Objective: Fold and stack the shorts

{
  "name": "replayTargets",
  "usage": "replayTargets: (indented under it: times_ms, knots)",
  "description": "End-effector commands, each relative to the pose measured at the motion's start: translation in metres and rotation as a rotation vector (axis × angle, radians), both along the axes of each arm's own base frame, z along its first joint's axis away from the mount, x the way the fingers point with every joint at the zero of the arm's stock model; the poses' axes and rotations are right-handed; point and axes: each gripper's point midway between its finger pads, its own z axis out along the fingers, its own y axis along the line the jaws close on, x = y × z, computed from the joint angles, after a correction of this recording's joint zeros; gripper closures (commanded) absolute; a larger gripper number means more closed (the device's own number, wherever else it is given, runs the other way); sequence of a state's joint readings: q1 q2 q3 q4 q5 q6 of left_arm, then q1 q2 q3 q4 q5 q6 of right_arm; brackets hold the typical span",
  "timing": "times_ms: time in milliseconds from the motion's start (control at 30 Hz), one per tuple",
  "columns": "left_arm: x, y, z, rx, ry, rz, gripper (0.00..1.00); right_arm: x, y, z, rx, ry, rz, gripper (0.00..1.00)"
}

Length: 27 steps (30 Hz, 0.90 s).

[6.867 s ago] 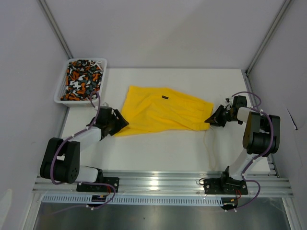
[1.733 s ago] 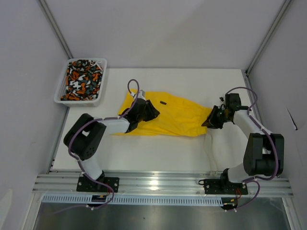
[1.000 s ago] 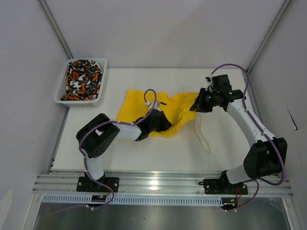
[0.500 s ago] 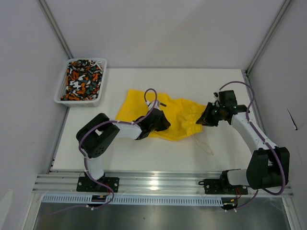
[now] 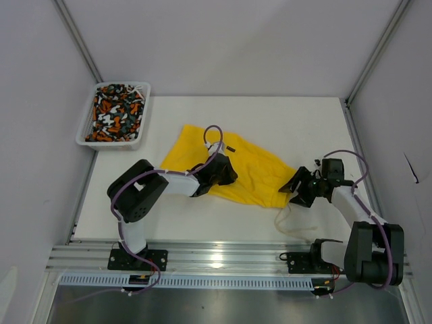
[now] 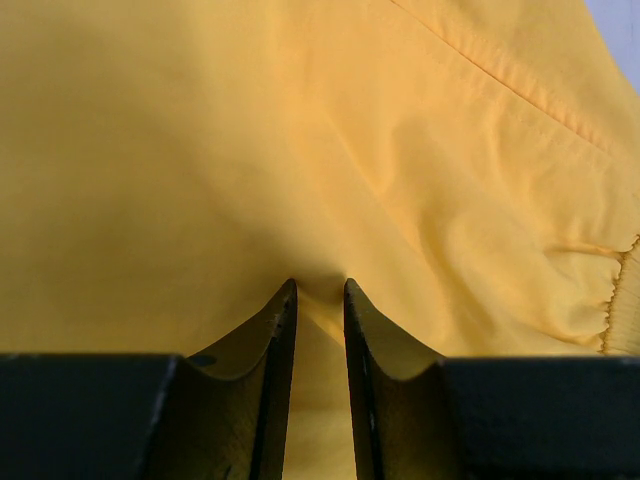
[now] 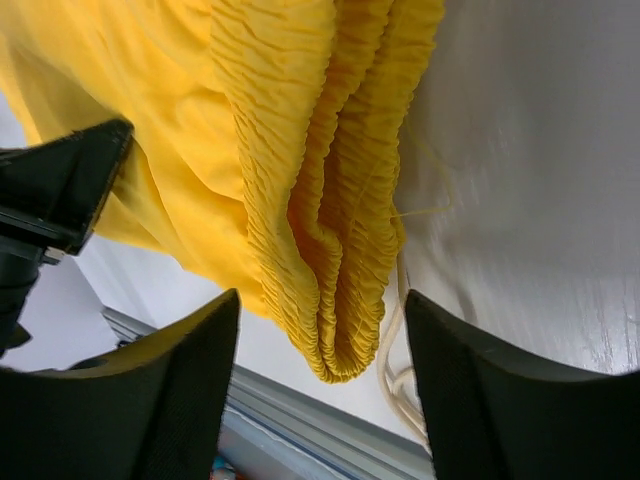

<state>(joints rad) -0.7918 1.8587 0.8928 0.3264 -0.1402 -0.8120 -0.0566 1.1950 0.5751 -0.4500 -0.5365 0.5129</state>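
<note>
The yellow shorts (image 5: pixel 253 172) lie spread across the middle of the white table, waistband end toward the right. My left gripper (image 5: pixel 228 174) is shut on a pinched fold near their middle; in the left wrist view the fold of the yellow shorts (image 6: pixel 300 150) stands up between the narrow fingers of the left gripper (image 6: pixel 320 292). My right gripper (image 5: pixel 291 190) is open at the waistband end. In the right wrist view the gathered waistband (image 7: pixel 330 250) hangs free between the wide jaws of the right gripper (image 7: pixel 322 300). The patterned shorts (image 5: pixel 116 111) lie in the basket.
The white mesh basket (image 5: pixel 84 121) stands at the table's back left corner. A pale drawstring (image 5: pixel 287 223) trails from the waistband toward the front edge; the drawstring (image 7: pixel 395 375) also shows beside the right finger. A metal rail (image 5: pixel 229 256) runs along the near edge.
My right gripper carried the waistband down toward the front right, then opened and let it go. The yellow shorts now lie stretched out wider. The left gripper has kept its grip in place.
</note>
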Motion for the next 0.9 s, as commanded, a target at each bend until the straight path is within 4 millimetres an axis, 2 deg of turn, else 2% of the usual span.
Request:
replayTargets:
  times_ms: [0, 200, 433, 633, 867]
  knots:
    - [0.013, -0.006, 0.027, -0.020, -0.075, 0.004, 0.72, 0.016, 0.001, 0.008, 0.066, -0.076, -0.015, 0.28]
    - [0.013, -0.006, 0.026, -0.016, -0.073, 0.001, 0.72, 0.018, -0.007, -0.011, 0.105, -0.043, -0.046, 0.23]
    - [0.013, -0.006, 0.026, -0.013, -0.074, -0.001, 0.72, 0.038, -0.023, -0.019, 0.126, -0.120, -0.101, 0.16]
    - [0.013, -0.006, 0.026, -0.014, -0.074, -0.004, 0.72, 0.054, -0.019, -0.022, 0.191, -0.165, -0.113, 0.16]
    - [0.013, -0.007, 0.025, -0.013, -0.074, -0.006, 0.72, 0.060, -0.011, -0.031, 0.271, -0.163, -0.122, 0.21]
